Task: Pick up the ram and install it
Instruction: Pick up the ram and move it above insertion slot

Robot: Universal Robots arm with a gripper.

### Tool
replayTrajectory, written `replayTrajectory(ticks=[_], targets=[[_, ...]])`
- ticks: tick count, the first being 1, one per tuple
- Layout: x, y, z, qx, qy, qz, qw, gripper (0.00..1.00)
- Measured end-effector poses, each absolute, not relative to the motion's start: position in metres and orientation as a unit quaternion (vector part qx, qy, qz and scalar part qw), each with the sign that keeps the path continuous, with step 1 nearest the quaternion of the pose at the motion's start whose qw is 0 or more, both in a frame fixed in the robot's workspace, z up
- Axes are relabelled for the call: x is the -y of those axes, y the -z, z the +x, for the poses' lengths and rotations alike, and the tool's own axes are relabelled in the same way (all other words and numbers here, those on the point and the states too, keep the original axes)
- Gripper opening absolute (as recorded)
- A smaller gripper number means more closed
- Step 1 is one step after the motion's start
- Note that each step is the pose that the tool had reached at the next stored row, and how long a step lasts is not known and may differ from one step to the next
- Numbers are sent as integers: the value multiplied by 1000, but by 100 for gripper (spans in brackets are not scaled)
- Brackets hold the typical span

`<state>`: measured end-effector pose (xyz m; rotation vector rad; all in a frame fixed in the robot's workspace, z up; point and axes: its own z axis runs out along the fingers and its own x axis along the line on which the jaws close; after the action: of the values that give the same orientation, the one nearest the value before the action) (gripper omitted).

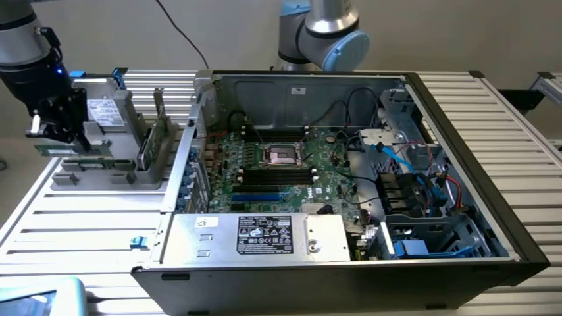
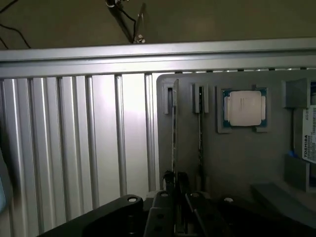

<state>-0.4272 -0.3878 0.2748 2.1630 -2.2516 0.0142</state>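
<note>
The ram (image 1: pixel 63 151) is a thin green stick held level under my gripper (image 1: pixel 56 143) at the exterior view's left, just above the grey parts holder (image 1: pixel 105 176). In the wrist view the ram (image 2: pixel 174 128) shows edge-on, running away from my gripper (image 2: pixel 176 181), whose fingers are shut near its middle. The stick lies along the holder's outermost slot; whether it touches the slot I cannot tell. The black memory slots (image 1: pixel 276 176) sit on the motherboard inside the open computer case (image 1: pixel 457 131), well off to the exterior view's right.
A second green stick (image 2: pixel 200 143) stands in the neighbouring holder slot. The holder also carries a square silver processor (image 2: pixel 245 107) and a grey drive with a white label (image 2: pixel 308 143). A ribbed metal table (image 2: pixel 74 148) lies beside the holder. The power supply (image 1: pixel 255 237) fills the case's near side.
</note>
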Motion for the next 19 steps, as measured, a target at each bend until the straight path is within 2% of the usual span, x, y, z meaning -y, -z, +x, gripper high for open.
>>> replayTrajectory(ticks=[9, 14, 19], targets=[[388, -308, -427, 713, -3, 701, 8, 15], [388, -328, -415, 709, 3, 706, 1, 15], [388, -350, -406, 707, 5, 707, 2, 15]])
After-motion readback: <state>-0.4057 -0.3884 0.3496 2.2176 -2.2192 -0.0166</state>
